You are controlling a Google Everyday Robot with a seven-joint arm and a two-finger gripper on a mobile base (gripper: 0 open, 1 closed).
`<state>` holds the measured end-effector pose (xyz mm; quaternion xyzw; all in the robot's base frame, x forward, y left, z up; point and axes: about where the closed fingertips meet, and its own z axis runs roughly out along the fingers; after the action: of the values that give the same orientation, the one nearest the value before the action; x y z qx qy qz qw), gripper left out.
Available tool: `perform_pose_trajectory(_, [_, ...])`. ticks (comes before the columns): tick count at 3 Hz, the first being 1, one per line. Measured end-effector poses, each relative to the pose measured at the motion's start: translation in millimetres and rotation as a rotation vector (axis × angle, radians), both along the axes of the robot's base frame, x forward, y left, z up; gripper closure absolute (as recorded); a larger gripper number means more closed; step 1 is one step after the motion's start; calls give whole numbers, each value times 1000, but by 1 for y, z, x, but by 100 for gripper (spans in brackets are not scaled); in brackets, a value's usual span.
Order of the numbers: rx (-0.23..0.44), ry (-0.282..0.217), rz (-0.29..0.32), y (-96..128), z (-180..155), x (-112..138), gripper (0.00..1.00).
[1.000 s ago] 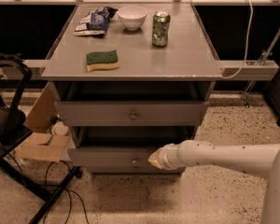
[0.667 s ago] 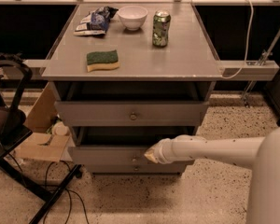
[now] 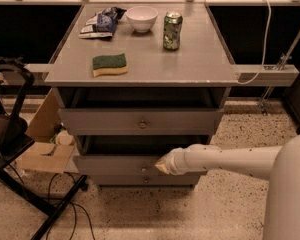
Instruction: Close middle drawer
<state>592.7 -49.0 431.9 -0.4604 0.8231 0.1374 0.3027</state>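
The middle drawer (image 3: 110, 164) is a low grey front with a tiny central knob (image 3: 144, 170), under the top drawer (image 3: 100, 120). It stands a little way out of the cabinet, with a dark gap above it. My gripper (image 3: 160, 165) reaches in from the right on a white arm (image 3: 225, 159). Its tip rests against the middle drawer's front, just right of and above the knob. The bottom drawer's knob (image 3: 145, 180) shows just below.
The top drawer is also pulled out. On the cabinet top (image 3: 200, 59) are a green sponge (image 3: 110, 64), a white bowl (image 3: 141, 18), a green can (image 3: 172, 30) and a snack bag (image 3: 100, 23). A cardboard box (image 3: 45, 149) and a black chair frame (image 3: 10, 134) stand at the left, with cables on the floor.
My gripper has moved left along the middle drawer's front to just beside the knob. The drawer front has slid slightly into the cabinet.
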Motion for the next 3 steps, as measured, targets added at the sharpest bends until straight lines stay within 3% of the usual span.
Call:
perform_pose_trajectory(1, [0, 0, 0, 0, 0, 0, 29])
perform_pose_trajectory(2, [0, 0, 0, 0, 0, 0, 8])
perform_pose_trajectory(3, [0, 0, 0, 0, 0, 0, 0])
